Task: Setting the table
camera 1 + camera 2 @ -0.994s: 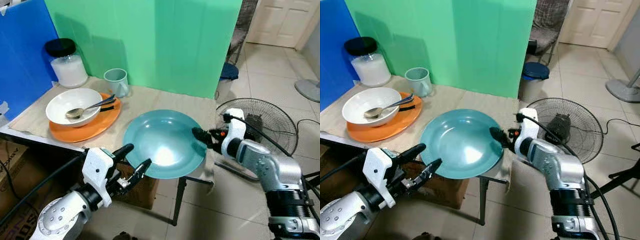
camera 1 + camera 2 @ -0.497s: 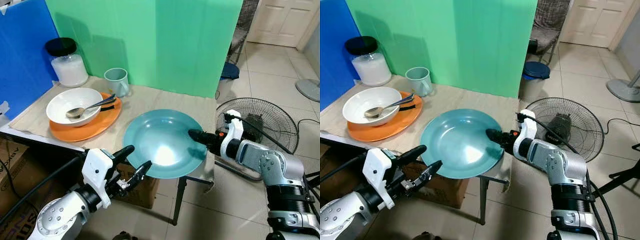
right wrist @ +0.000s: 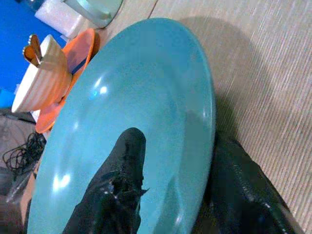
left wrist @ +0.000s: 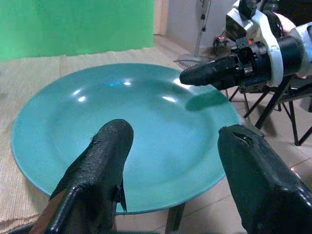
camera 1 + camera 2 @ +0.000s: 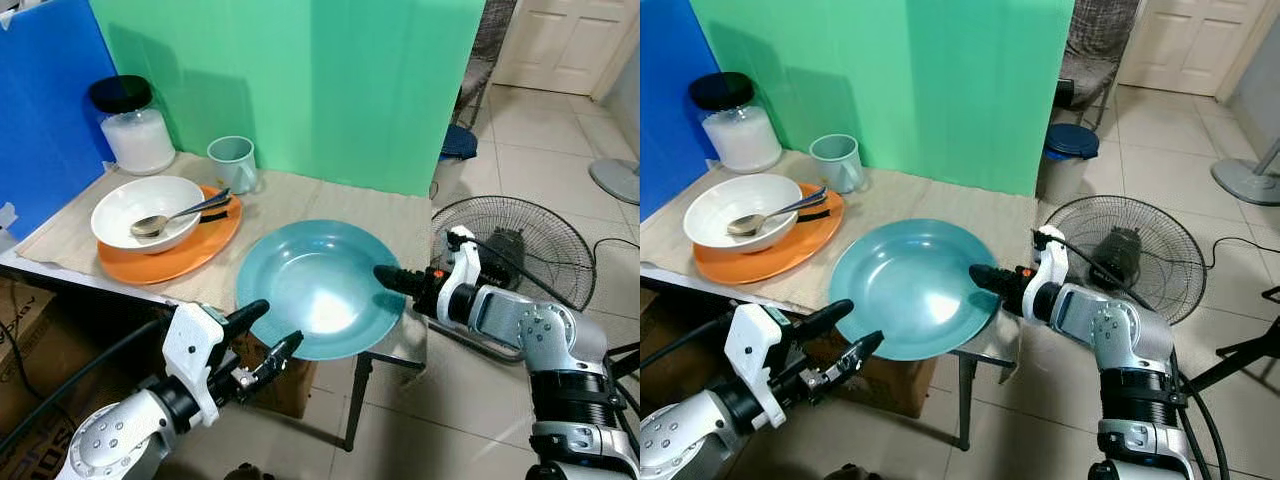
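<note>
Teal and glossy, the plate (image 5: 320, 288) lies on the near right part of the table (image 5: 330, 200), its near edge jutting past the table's front edge. The right gripper (image 5: 388, 280) reaches in from the right, its silver arm stretched nearly level toward the left, and it has its open fingers around the plate's right rim: in the right wrist view one black finger (image 3: 117, 185) hovers above the plate's upper face and the other sits under the rim, so the jaws are open, with the rim between them.

The left gripper (image 5: 268, 336) is above table height, at the plate's near edge, its arm coming up from the near left with the wrist pointing right and away. Its two fingers (image 4: 97, 170) are spread wide and hold nothing; the left wrist view looks between them across the plate toward the right gripper.

On the far left of the table an orange plate (image 5: 180, 258) carries a white bowl (image 5: 145, 210) with a spoon (image 5: 175, 217) resting in it, handle pointing right. Beyond them stand a pale mug (image 5: 233, 163) and a black-lidded jar (image 5: 132, 127) against blue and green boards. A floor fan (image 5: 520, 240) stands to the right of the table on the tiled floor.
</note>
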Motion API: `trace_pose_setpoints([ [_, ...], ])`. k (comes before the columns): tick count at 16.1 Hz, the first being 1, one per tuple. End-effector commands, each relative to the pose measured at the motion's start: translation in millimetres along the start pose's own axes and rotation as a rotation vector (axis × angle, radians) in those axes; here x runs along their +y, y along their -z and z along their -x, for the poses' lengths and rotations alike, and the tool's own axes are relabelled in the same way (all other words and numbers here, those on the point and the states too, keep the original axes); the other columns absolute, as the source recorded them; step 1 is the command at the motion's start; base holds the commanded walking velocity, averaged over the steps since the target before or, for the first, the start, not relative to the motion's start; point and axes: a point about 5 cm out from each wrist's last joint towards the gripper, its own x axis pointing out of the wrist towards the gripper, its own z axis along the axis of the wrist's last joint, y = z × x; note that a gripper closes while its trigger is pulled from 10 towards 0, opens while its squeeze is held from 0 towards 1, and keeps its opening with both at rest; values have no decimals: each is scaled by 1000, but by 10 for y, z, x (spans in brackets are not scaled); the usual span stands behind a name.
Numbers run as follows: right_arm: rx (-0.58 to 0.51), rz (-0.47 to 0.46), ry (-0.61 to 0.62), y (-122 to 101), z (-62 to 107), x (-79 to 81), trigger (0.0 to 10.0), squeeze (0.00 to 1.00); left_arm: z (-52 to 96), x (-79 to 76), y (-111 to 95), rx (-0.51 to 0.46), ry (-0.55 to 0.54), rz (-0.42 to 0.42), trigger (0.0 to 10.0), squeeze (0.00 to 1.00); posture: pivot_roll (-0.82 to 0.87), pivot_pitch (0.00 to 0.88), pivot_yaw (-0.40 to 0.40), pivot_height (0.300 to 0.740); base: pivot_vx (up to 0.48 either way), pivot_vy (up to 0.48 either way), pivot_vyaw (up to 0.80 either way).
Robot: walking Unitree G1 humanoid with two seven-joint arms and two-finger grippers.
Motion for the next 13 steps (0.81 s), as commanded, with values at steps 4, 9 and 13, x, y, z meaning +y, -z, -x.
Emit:
trace_pose_setpoints([
  [4, 3, -30, -5, 4, -2, 11, 0, 0, 32, 21, -52, -6, -5, -26, 10000, 0, -46, 0, 11, 740, 0, 0, 0],
  [9, 2, -43, 1, -4, -10, 4, 0, 0, 14, 37, -54, -6, -11, -31, 10000, 0, -50, 0, 12, 740, 0, 0, 0],
  [13, -40, -110, -24, -33, 9, 18, 0, 0, 15, 41, -70, -13, -21, -34, 10000, 0, -51, 0, 14, 740, 0, 0, 0],
])
